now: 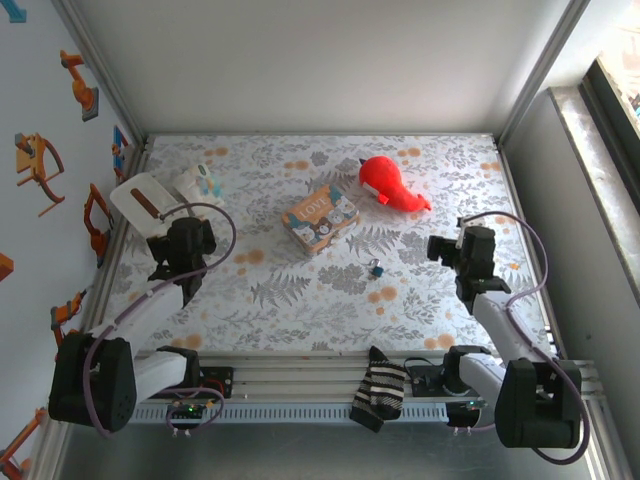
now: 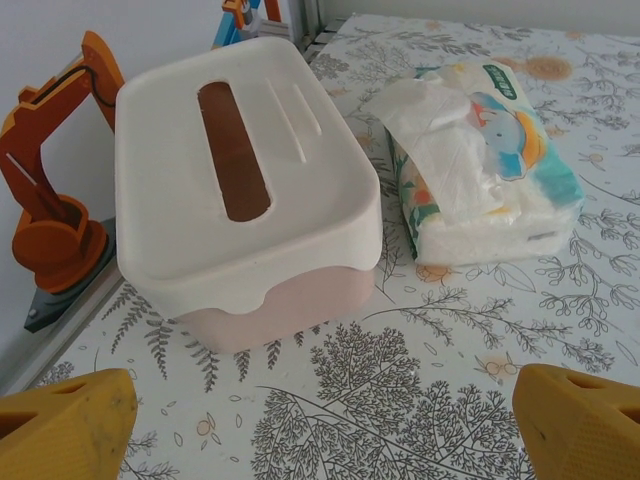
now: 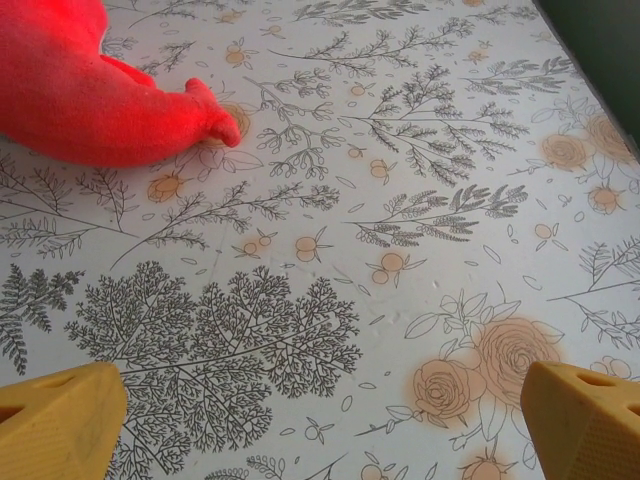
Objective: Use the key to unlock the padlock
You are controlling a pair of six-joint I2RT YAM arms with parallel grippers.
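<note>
Cloth (image 1: 300,300) w/ fern print lies bare round padlock (image 1: 376,268), mid-table, just near side of LOVE tin (image 1: 320,218), lid on. L gripper (image 2: 320,425) jaws wide, empty, facing tissue box (image 2: 245,190) at left edge; tissue pack (image 2: 480,170) beside it, sheet poking out. R gripper (image 3: 320,420) wide open, empty, near red plush (image 3: 90,90). Both well apart from padlock.
</note>
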